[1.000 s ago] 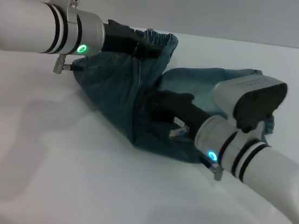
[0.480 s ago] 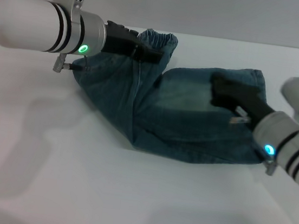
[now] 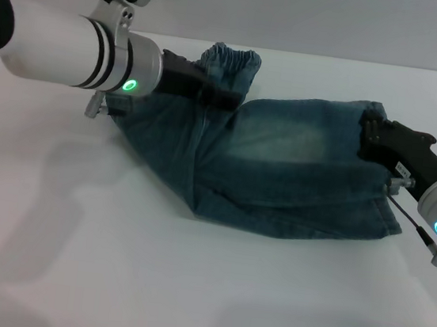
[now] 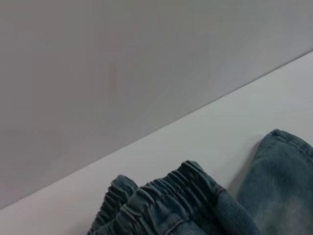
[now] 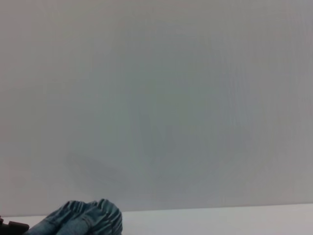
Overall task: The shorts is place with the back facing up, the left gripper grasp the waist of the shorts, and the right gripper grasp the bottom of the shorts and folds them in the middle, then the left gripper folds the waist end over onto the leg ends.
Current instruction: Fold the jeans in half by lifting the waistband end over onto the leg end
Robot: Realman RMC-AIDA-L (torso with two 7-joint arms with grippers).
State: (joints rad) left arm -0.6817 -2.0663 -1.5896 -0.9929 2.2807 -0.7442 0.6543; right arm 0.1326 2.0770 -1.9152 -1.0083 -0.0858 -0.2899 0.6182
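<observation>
The blue denim shorts (image 3: 282, 163) lie on the white table (image 3: 148, 282), folded lengthwise, with the leg ends toward the right. The elastic waist (image 3: 233, 60) is bunched and raised at the back left. My left gripper (image 3: 223, 96) is shut on the fabric just below that waist. My right gripper (image 3: 368, 130) sits at the far edge of the leg ends, over the denim. The left wrist view shows the gathered waistband (image 4: 166, 200) close up. In the right wrist view a small bunch of the shorts (image 5: 83, 218) appears against the wall.
White tabletop stretches in front of and to the left of the shorts. A plain grey wall (image 3: 340, 19) stands behind the table's far edge. Both arms cast soft shadows on the near tabletop.
My right arm has swept from the middle of the shorts out to the leg ends on the right, uncovering the flattened fabric. The left arm has shifted slightly right, still at the waist.
</observation>
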